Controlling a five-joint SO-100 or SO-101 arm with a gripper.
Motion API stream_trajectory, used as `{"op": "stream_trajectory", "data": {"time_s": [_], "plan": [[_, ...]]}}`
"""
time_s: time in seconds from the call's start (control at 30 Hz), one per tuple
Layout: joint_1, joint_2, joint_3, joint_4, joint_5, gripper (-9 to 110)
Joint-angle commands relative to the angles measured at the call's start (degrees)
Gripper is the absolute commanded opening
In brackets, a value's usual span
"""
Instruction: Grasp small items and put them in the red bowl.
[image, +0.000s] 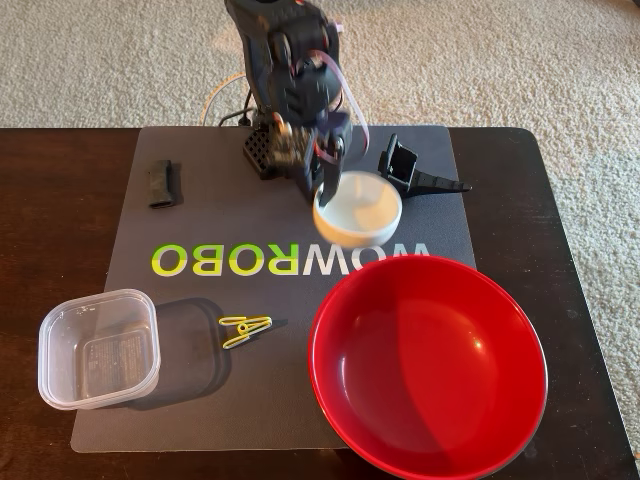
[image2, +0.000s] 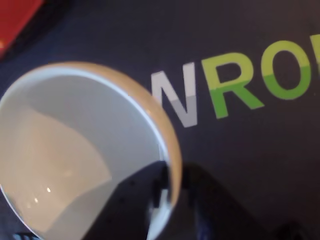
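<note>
White and glossy, the small round ceramic-looking bowl (image: 358, 208) sits on the dark grey mat (image: 200, 400) just above the large glossy red round bowl (image: 428, 364), near its upper rim but apart from it. The pincer (image: 325, 178) of the black robot arm with red wires (image: 285, 70) is at the white bowl's upper left edge. In the wrist view the white bowl's rim (image2: 172, 150) runs between two dark fingers (image2: 130, 200), one inside the bowl and one outside, so the pincer straddles the wall, closed narrow on it as far as can be told. The arm is blurred in the fixed view.

Landmark: the red bowl. It lies at the mat's lower right corner, overhanging the dark wooden counter (image: 60, 200), and its inside is bare. Up and to the right of the white bowl stands a black wedge-shaped plastic holder (image: 410, 168), well above the red bowl. Left of the red bowl, near it, lies a yellow wire clip (image: 245, 330). Farther left, at the mat's edge, is a clear square plastic tub (image: 98, 348). Far up-left of the red bowl, a short black curved piece (image: 166, 184) lies on the mat. Green and white WOWROBO lettering (image: 290, 260) runs between the white bowl and the clip.
</note>
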Motion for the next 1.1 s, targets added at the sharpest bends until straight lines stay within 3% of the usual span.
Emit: {"op": "stream_trajectory", "data": {"time_s": [0.0, 0.2, 0.67, 1.07], "plan": [[2.29, -1.93, -7.38, -0.53, -0.44, 0], [-2.55, -9.84, -18.28, -3.52, -4.48, 0], [-0.44, -80.24, -83.58, -4.83, -14.85, 0], [-2.29, -106.44, -95.36, -5.89, -17.58, 0]]}}
